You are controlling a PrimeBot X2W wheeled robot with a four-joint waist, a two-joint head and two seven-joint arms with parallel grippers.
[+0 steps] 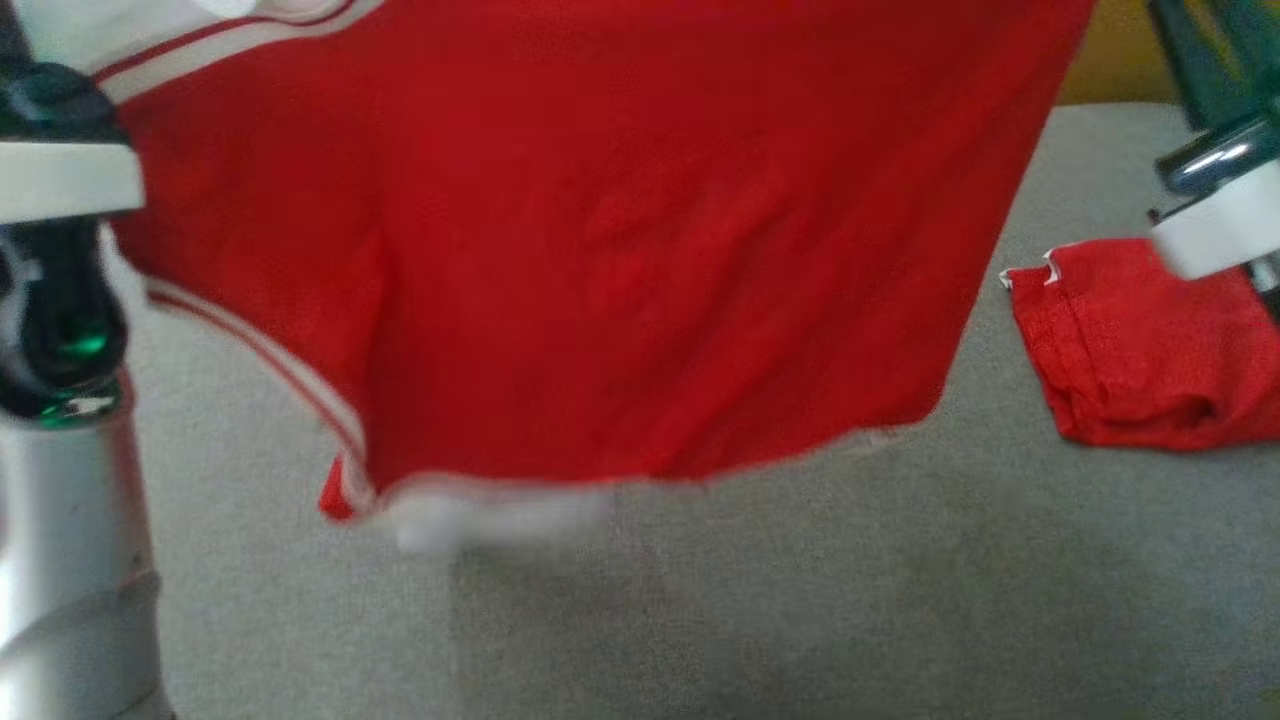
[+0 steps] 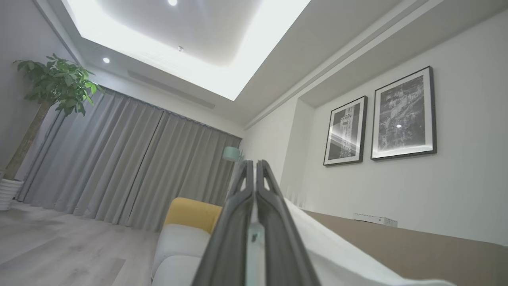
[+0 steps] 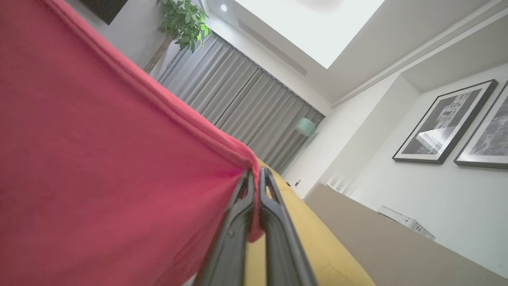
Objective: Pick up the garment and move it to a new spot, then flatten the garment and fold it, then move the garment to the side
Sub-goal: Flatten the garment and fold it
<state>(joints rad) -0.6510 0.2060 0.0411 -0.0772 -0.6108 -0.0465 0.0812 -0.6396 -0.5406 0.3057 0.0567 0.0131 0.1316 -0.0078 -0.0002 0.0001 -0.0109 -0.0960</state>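
The garment (image 1: 640, 250) is red with white striped trim. It hangs spread wide above the grey surface (image 1: 800, 600), its lower hem clear of the cloth below. My left gripper (image 2: 254, 163) is shut, with the garment's white edge (image 2: 337, 254) pinched between its fingers. My right gripper (image 3: 256, 173) is shut on a corner of the red fabric (image 3: 99, 159), which stretches away to the left of that view. In the head view my left wrist (image 1: 60, 300) stands at the left edge and my right wrist (image 1: 1215, 225) at the upper right.
A second red cloth (image 1: 1140, 350) lies folded on the grey surface at the right. A yellow and white sofa (image 2: 190, 222) stands beyond, its yellow cushion (image 3: 317, 246) under my right gripper. A potted plant (image 2: 59, 83) and grey curtains (image 2: 139, 167) line the far wall.
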